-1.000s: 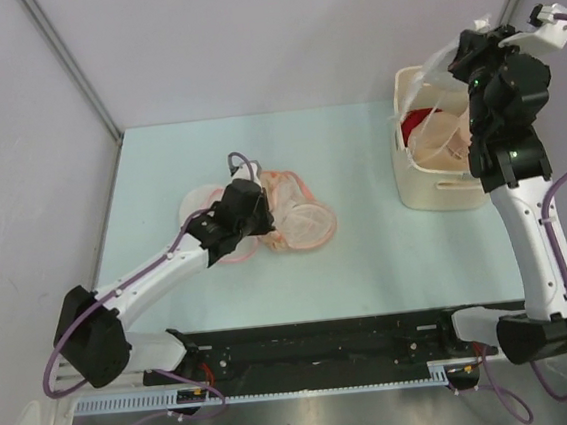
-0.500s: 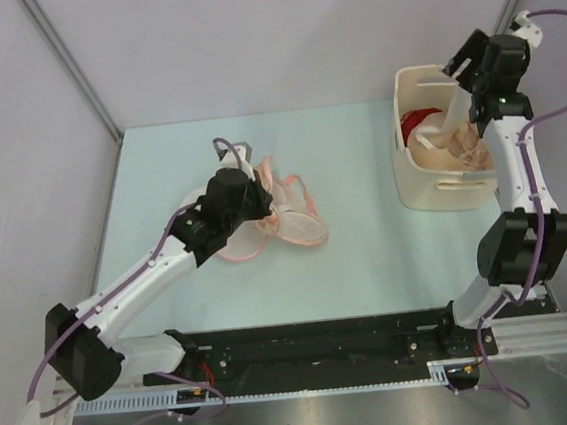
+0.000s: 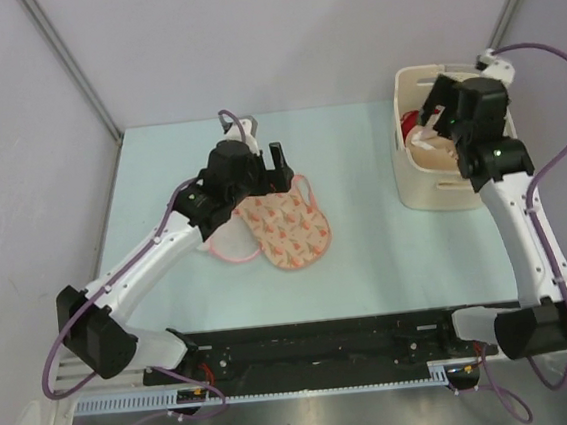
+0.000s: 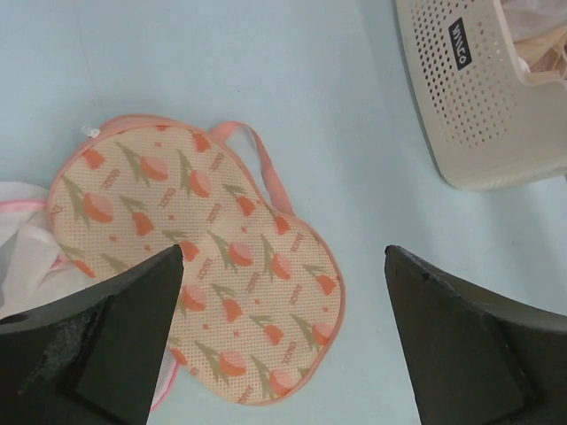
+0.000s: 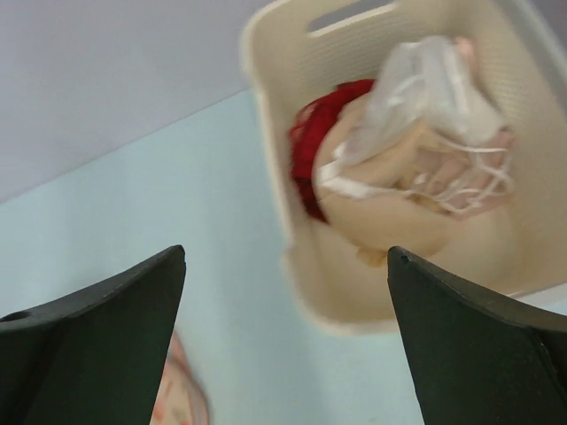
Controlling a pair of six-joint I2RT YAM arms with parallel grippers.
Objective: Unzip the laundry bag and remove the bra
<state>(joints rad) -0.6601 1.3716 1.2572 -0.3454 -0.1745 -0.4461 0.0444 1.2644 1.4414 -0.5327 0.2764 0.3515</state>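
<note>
Pale blue-green table (image 3: 368, 255): carries everything below.
Cream perforated plastic basket (image 3: 441, 195), far right: holds the pale cream-white, thin-strapped bra (image 5: 407, 177) against a red garment (image 5: 312, 150); removal judged done.
Cream-peach two-lobed laundry bag (image 3: 287, 227), tulip print, pink edging: flat mid-table; zip state not discernible.
Round white mesh item (image 4: 22, 248): against the bag's left lobe.
Left gripper (image 4: 283, 252): fingers spread, empty, above bag.
Right gripper (image 5: 285, 255): fingers spread, empty, above basket.

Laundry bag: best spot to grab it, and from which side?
Take the pink loop on the laundry bag, coming straight down from above. The bag lies flat on the table, so its mesh face offers little to pinch, whereas the loop stands out from the edge over bare table. The left gripper, open above it, looks best placed.
</note>
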